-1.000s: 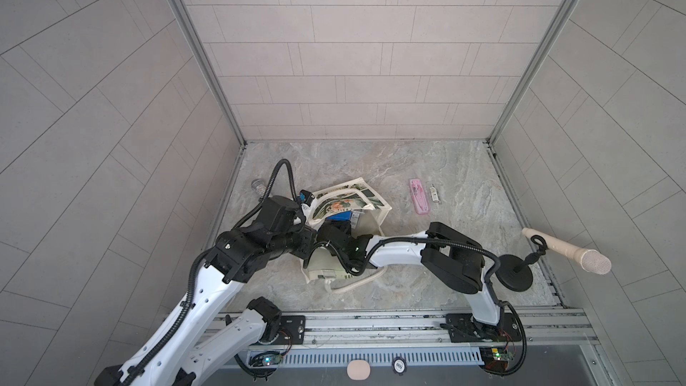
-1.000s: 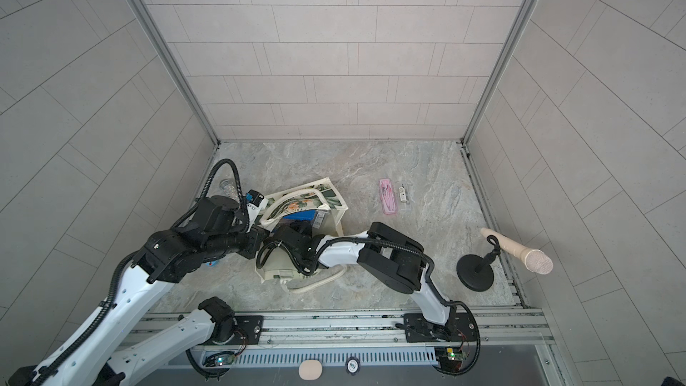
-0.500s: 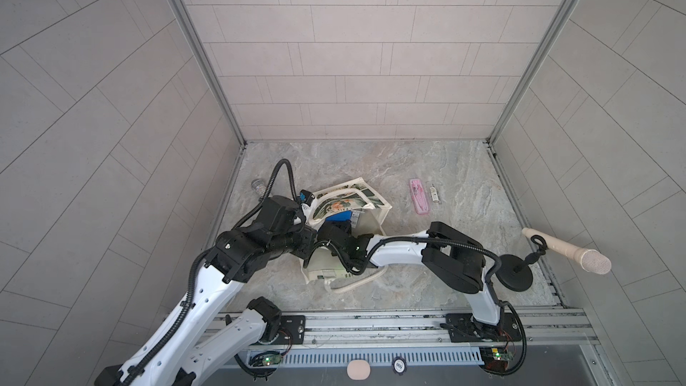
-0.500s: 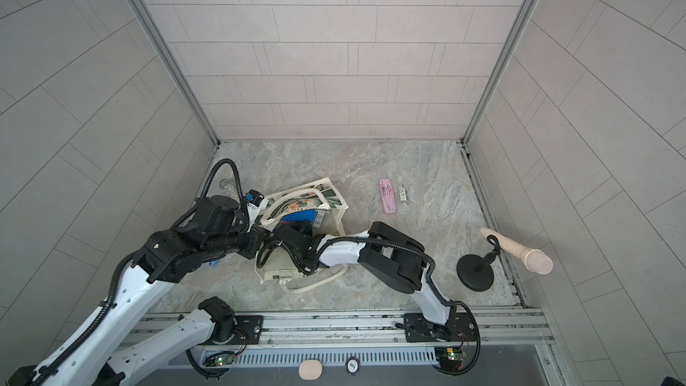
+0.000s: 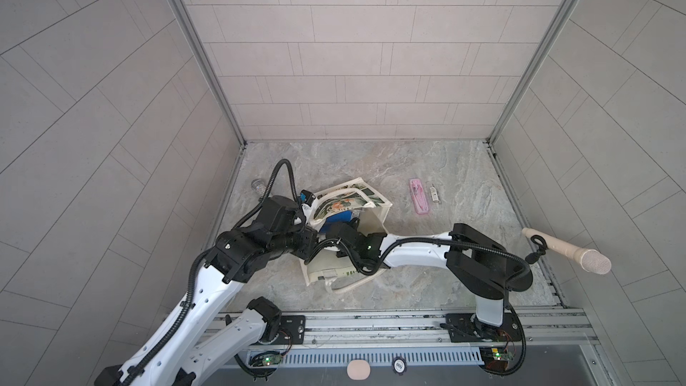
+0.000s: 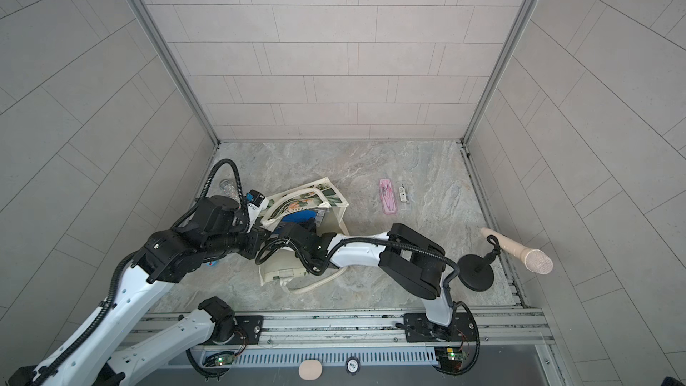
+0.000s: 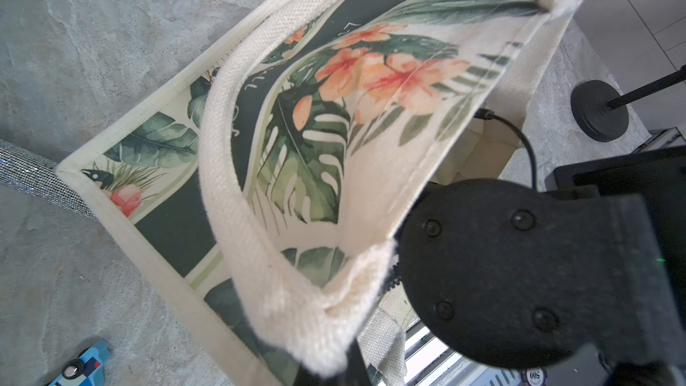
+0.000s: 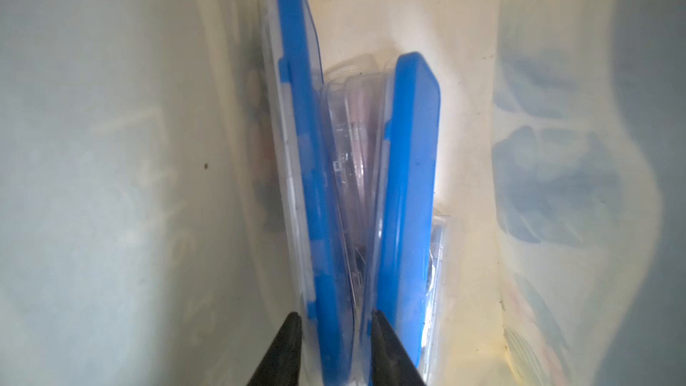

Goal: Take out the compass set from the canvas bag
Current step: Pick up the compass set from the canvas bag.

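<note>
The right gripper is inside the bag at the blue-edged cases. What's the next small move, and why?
Probably close the right gripper fully on the blue-edged case before pulling anything. Its fingers flank that case's edge inside the canvas bag, but a firm pinch isn't evident, and a second case leans close beside it.

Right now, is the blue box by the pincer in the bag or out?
In: the blue box sits between the canvas bag's inner walls.
</note>
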{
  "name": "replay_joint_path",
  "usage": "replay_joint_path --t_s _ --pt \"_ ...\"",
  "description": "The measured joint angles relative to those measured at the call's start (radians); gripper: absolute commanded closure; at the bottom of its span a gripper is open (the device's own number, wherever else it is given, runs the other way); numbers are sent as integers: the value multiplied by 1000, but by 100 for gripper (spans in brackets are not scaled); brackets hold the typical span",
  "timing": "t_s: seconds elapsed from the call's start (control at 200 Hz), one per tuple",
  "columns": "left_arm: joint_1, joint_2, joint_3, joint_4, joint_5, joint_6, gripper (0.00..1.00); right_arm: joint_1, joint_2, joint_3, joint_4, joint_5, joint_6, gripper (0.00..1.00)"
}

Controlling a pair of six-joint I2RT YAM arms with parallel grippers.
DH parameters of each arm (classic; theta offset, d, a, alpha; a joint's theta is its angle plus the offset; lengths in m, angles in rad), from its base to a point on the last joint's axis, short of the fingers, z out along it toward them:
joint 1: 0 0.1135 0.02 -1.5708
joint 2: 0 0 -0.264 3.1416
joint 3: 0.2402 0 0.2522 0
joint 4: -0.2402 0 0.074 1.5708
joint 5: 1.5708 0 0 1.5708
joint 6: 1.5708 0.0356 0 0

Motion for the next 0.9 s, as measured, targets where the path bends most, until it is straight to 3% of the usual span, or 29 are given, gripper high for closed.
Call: replay_joint_path --t_s 0.2,0.275,0.33,0.34,0.355,0.38,0.616,0.676,0.791,0.901 --pt "0 0 0 0 3 0 100 0 -38 -40 0 -11 2 69" --pt "0 0 0 0 5 0 100 0 -48 -55 0 -24 4 59" --pt "0 0 0 0 5 0 100 -5 -56 -65 -5 -44 12 47" --pt "0 0 0 0 5 0 100 -6 -59 -67 -6 -50 11 35" --pt "0 0 0 0 5 0 100 -7 -61 -70 -6 -57 6 7" --pt "0 0 0 0 6 0 100 -11 -67 -77 -8 -72 12 0" --pt "-2 -2 0 0 19 0 100 -74 -98 -105 -11 -176 35 3" --pt "-2 -2 0 0 20 0 100 -80 -98 -105 -13 -185 36 8" --pt "-2 -2 0 0 21 0 100 -79 -86 -87 -27 -190 32 27" --pt "-2 -2 0 0 23 1 100 -77 -40 -43 -39 -184 20 28"
